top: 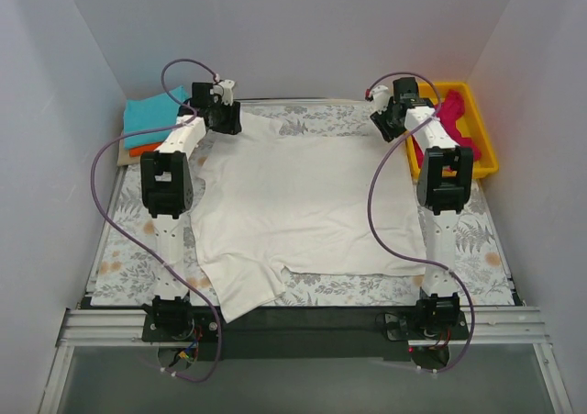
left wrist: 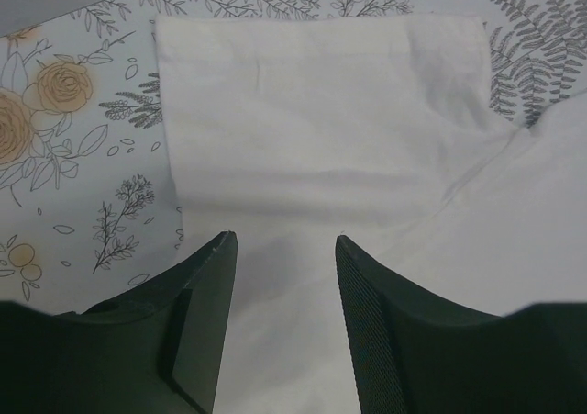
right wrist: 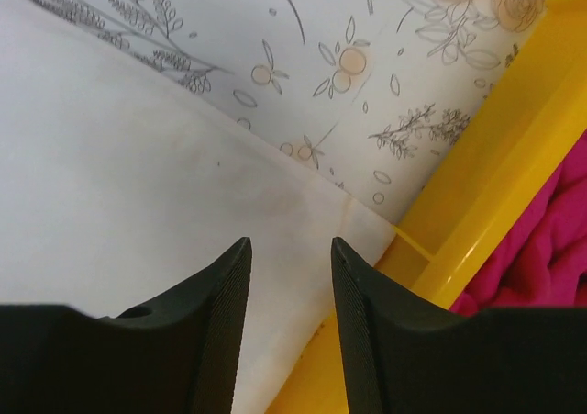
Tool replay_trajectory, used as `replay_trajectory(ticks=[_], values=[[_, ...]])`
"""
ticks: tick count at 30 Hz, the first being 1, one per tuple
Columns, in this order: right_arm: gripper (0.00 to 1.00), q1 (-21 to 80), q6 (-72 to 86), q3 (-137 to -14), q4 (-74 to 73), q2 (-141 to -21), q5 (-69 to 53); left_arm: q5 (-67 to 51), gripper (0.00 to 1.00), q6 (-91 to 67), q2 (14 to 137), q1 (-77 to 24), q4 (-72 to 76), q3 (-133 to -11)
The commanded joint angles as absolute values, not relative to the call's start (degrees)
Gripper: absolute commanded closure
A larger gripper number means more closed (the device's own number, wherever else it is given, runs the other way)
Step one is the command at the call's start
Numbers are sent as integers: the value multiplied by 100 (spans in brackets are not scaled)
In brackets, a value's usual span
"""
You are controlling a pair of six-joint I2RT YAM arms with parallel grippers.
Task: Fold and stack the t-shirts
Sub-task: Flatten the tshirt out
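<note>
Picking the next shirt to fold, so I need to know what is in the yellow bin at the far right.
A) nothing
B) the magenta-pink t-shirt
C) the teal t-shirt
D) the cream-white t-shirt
B: the magenta-pink t-shirt lies bunched inside the yellow bin, while the teal t-shirt sits at the far left corner of the table.
</note>
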State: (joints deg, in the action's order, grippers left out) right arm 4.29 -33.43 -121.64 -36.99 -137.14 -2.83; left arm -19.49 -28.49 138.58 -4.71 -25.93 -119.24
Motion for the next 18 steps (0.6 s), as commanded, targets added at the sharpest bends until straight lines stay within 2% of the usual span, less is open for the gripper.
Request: replay_trajectory(ticks=[1, 6, 13, 18], values=[[58, 466, -3471, -12269, -2865, -13798, 148, -1566, 55, -3006, 13272, -448, -1996, -11543], [57, 475, -3604, -12173, -2830, -14079, 229, -1362, 54, -2979, 13078, -361, -1635, -10917], [55, 483, -3472, -11954, -2839, -14019, 62, -1099, 53, -3006, 13359, -316, -1872, -10925], [53, 501, -3524, -11769, -2865, -13948, 44, -485, 58, -2962, 13614, -229, -1907, -11012]])
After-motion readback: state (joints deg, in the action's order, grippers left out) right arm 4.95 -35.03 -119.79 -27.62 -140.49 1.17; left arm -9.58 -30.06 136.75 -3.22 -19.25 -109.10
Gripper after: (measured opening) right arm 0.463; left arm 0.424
